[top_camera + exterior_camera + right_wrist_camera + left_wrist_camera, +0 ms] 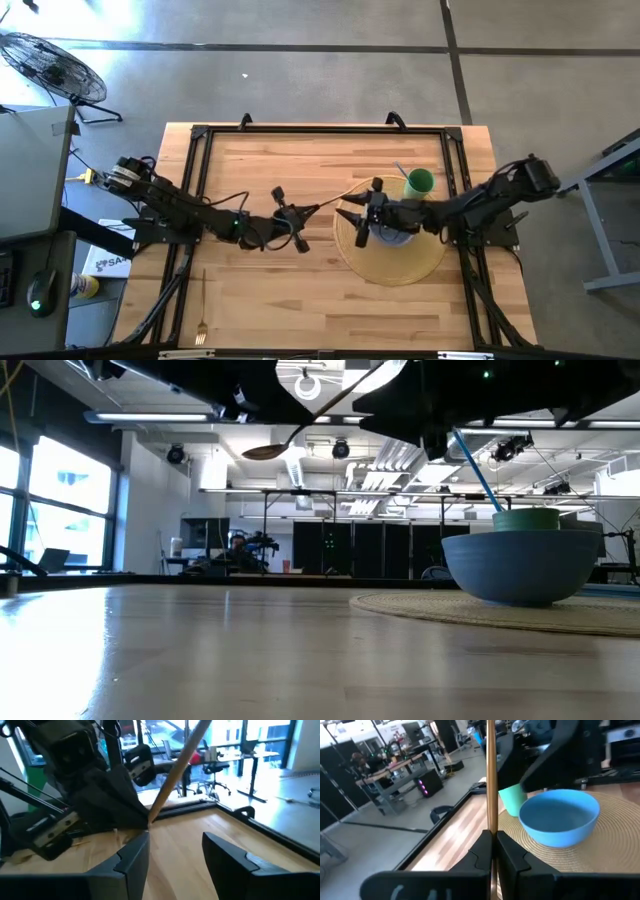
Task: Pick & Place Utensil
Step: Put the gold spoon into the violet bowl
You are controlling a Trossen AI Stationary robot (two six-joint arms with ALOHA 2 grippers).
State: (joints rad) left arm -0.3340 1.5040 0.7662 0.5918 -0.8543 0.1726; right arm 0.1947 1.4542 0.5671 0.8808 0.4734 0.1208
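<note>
Table (pixel 300 300) — left pincer (pixel 300 213) gripping spoon (pixel 335 198), raised

Blue bowl (pixel 559 822), green cup (pixel 512 799), tan woven placemat (pixel 610 855), light-wood striped table (pixel 290 290), wooden spoon (pixel 491 780).

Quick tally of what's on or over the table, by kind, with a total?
Wooden spoon: 1
Blue bowl: 1
Green cup: 1
Woven placemat: 1
Fork: 1
Blue stick in the cup: 1
Total: 6
</note>
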